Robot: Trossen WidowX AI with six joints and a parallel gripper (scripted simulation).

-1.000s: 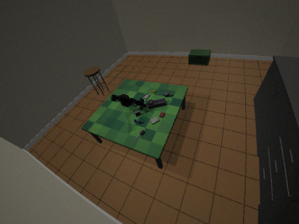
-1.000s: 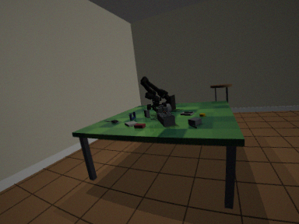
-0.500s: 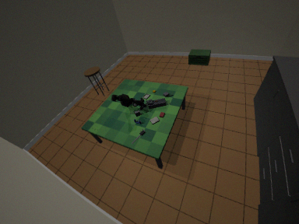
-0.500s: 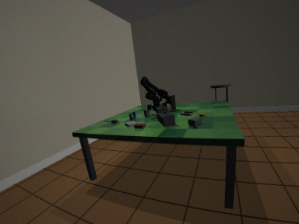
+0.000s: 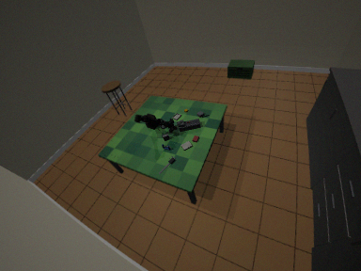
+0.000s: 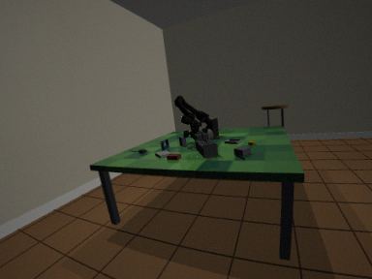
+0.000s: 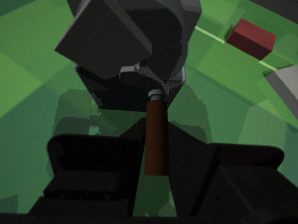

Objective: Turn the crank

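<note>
1. Risk, in my judgement: the red pointer and the brass zero marks cannot be made out in any view, so I could overshoot or stop short of level by turning without a readable reference.
2. A second risk: the brown handle (image 7: 156, 138) is slender, and a turn that strays from the crank's arc could make it slip or bind; opening while the crank is loaded might shift the setting.
3. State of my fingers (image 5: 176, 126) (image 6: 195, 137): nearly closed, a narrow gap remaining, with the handle gripped between them.
4. Position of the crank (image 7: 145, 76): its metal arm lies just beyond my fingertips, at the handle's far end, against the grey machine (image 5: 189, 124) (image 6: 206, 147) (image 7: 162, 40).
5. The machine stands on the green counter (image 5: 136, 146) (image 6: 194, 169) (image 7: 25, 107), directly ahead of my fingers; a red block (image 5: 196, 138) (image 6: 173, 156) (image 7: 251, 39) lies apart, to one side.
</note>
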